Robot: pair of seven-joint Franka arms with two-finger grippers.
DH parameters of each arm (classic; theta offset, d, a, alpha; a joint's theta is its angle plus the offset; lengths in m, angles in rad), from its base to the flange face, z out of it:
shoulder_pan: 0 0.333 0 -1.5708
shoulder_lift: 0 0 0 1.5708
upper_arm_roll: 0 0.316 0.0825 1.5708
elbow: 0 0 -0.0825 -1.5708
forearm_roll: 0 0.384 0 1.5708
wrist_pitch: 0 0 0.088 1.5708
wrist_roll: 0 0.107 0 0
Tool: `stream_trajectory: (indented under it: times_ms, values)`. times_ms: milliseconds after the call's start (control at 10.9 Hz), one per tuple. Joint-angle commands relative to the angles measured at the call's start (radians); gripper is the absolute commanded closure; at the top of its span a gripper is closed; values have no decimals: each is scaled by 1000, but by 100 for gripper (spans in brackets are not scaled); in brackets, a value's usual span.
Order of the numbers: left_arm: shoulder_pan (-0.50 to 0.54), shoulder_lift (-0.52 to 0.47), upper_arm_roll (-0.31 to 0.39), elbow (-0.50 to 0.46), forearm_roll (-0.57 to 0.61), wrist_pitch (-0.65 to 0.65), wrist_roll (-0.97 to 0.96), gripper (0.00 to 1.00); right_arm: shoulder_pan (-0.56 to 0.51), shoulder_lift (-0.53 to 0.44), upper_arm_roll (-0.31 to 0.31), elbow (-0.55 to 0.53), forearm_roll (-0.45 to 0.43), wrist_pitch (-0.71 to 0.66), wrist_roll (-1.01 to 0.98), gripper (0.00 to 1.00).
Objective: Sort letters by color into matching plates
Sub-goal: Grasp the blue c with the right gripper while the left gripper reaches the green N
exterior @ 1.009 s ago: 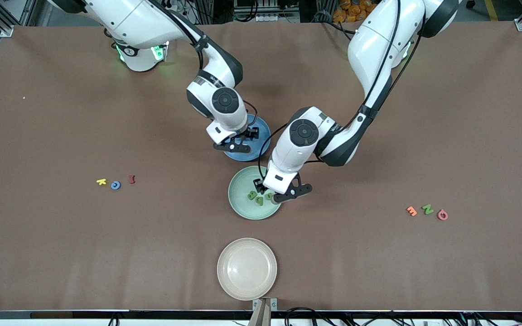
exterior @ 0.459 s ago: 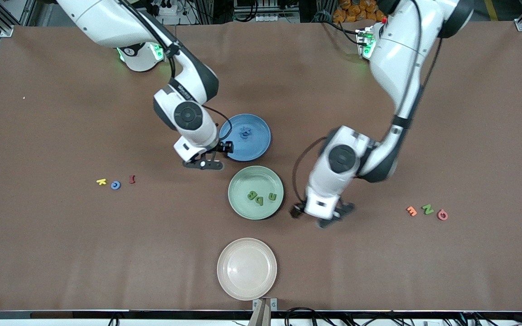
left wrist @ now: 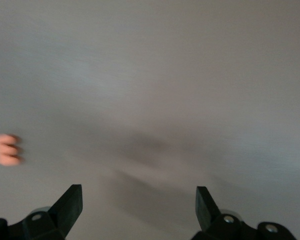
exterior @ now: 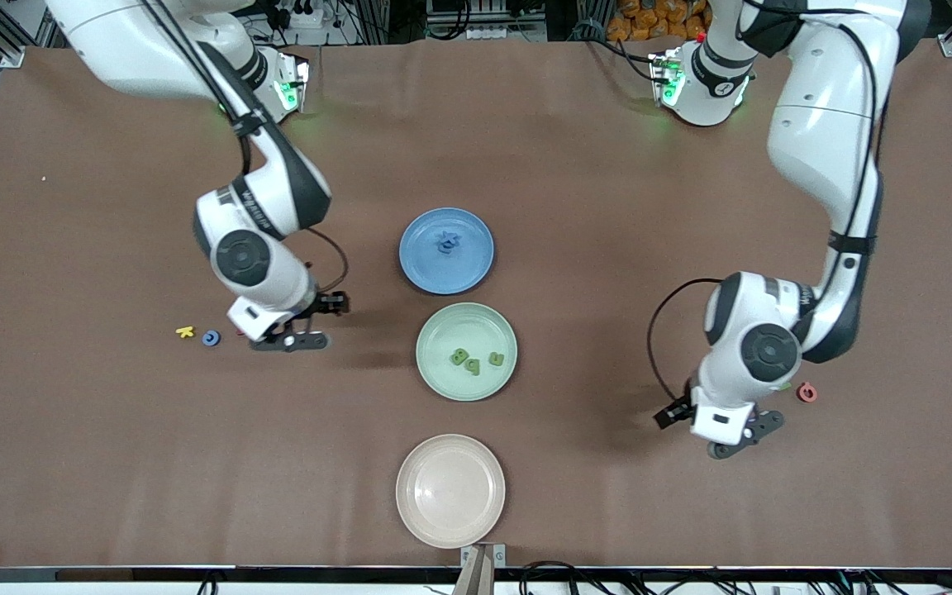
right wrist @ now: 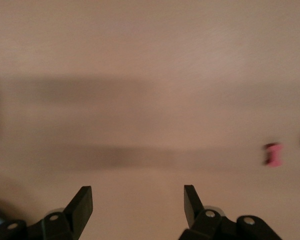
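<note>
The blue plate (exterior: 422, 266) holds a blue letter (exterior: 447, 241). Nearer the front camera, the pale green plate (exterior: 441, 329) holds three green letters (exterior: 474, 362). My right gripper (exterior: 313, 323) hangs open and empty (right wrist: 137, 197) over bare table beside a yellow letter (exterior: 185, 332) and a blue letter (exterior: 211, 338); the dark red letter (right wrist: 273, 154) shows in the right wrist view. My left gripper (exterior: 706, 426) is open and empty (left wrist: 139, 200) over the table near a pink letter (exterior: 806, 392). A sliver of a green letter (exterior: 785, 386) peeks from under that arm. An orange letter (left wrist: 6, 150) shows in the left wrist view.
A cream-beige plate (exterior: 411, 496) stands empty near the table's front edge, in line with the other two plates. The brown table cover (exterior: 608, 512) stretches wide around both letter groups.
The left gripper opened, left a green letter in the green plate and swung toward the left arm's end. The right gripper left the blue plate and moved toward the letters at the right arm's end.
</note>
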Motion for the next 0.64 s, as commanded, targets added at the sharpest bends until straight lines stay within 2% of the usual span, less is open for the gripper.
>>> stream_trajectory:
  times_ms: [0, 275, 550]
  values:
    - [106, -6, -9, -34, 31, -61, 152, 0, -42, -31, -86, -11, 0, -20, -265, 18]
    - [180, -23, -8, -132, 34, -61, 324, 0, -126, -20, -116, -16, 0, 25, -526, 18]
    - [237, -40, -8, -163, 66, -61, 382, 0, -168, 15, -143, -25, -6, 86, -822, 18]
